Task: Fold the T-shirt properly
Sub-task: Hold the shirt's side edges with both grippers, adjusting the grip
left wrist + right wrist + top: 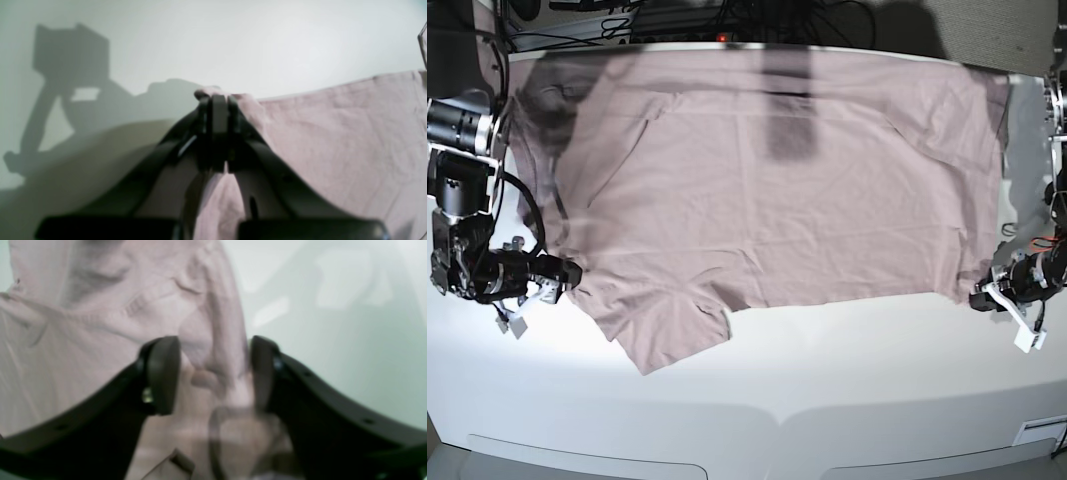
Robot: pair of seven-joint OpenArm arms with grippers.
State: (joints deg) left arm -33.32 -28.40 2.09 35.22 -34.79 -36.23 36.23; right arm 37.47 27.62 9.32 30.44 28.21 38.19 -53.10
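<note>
Three views, taken at the same moment.

Left wrist view: left gripper [218, 100] pinched tight on a bunched edge of the T-shirt [350, 133], black jaws pressed together with a small hump of mauve-pink cloth poking out just beyond the tips. From the pinch, thin creased fabric spreading away to the right and back beneath the jaws. To the left of the tips, bare pale table [267, 40] crossed by the dark, blurred shadow of the arm.

Right wrist view: right gripper [213, 373] spread wide, two dark rounded pads standing well apart. Between and beneath them, a rumpled fold of the T-shirt [83, 356], blurred; contact between pads and cloth not possible to tell, and nothing clamped. Pink fabric with a stitched seam filling the area ahead and to the left of the jaws; pale table [350, 340] to the right of them.

Base view: T-shirt [777, 200] spread mostly flat across the far half of the white table [827, 400], wide and wrinkled, one short sleeve angled down toward the near edge. Right gripper [567, 275] at the picture's left, tips at the cloth edge just beside that sleeve. Left gripper [980, 297] at the picture's right, at the shirt's near corner there. Dark shadow of overhead gear on the cloth near the far edge. Cables [677, 15] and equipment beyond the table's far edge.
</note>
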